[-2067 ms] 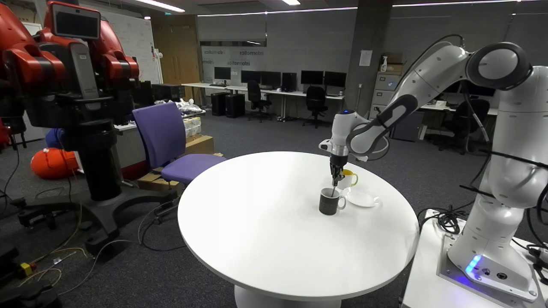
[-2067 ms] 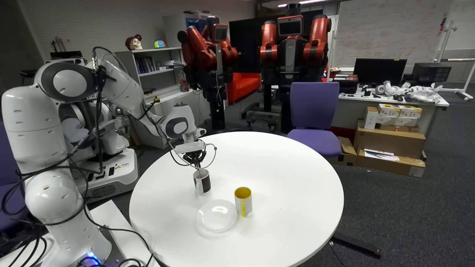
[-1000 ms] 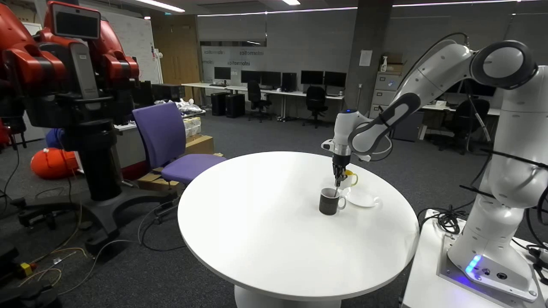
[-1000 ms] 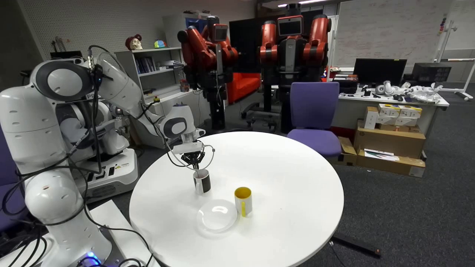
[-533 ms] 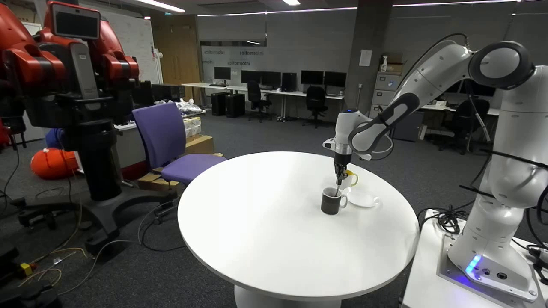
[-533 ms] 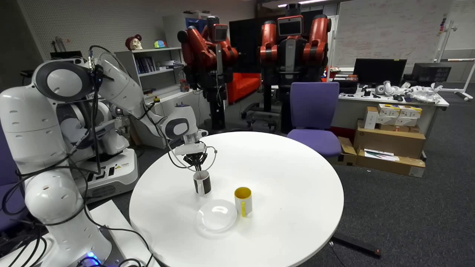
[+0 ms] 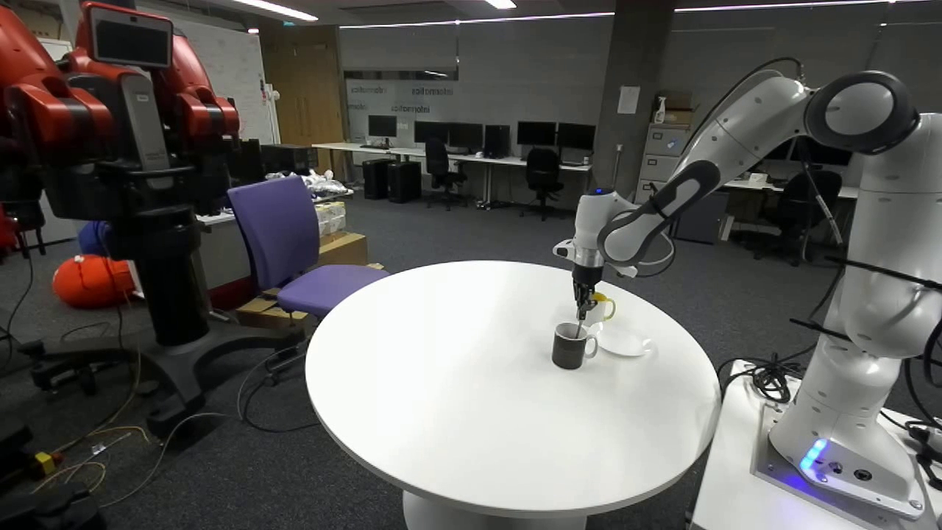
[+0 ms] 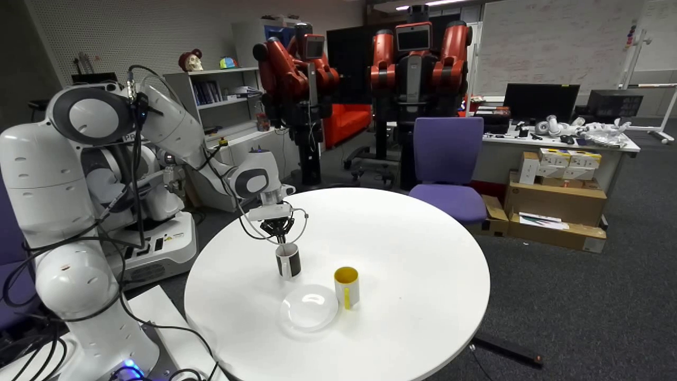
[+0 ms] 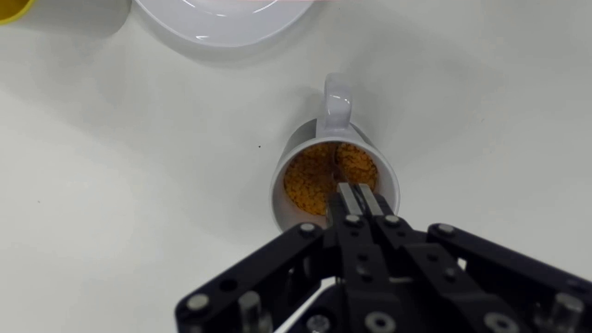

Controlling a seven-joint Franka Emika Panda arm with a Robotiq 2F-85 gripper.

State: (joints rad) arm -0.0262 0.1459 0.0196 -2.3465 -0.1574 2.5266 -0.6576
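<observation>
I see the hand (image 9: 357, 186) clamped on a slim utensil (image 9: 341, 173) leaning into the dark mug (image 7: 567, 351) on the table (image 7: 441, 405), down to orange granules (image 9: 306, 178). In the wrist view, the plate (image 9: 231, 40) lies at the mug's eleven o'clock. The step looks like working them; the next move wants a steady pinch, clear of the rim (image 9: 336, 139).

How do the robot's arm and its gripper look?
The arm is white with rounded links, dark grey joint rings, black cables and a blue light strip at its base. The gripper is black, with bar linkages, silvery bolts and pale grey fingertips.
</observation>
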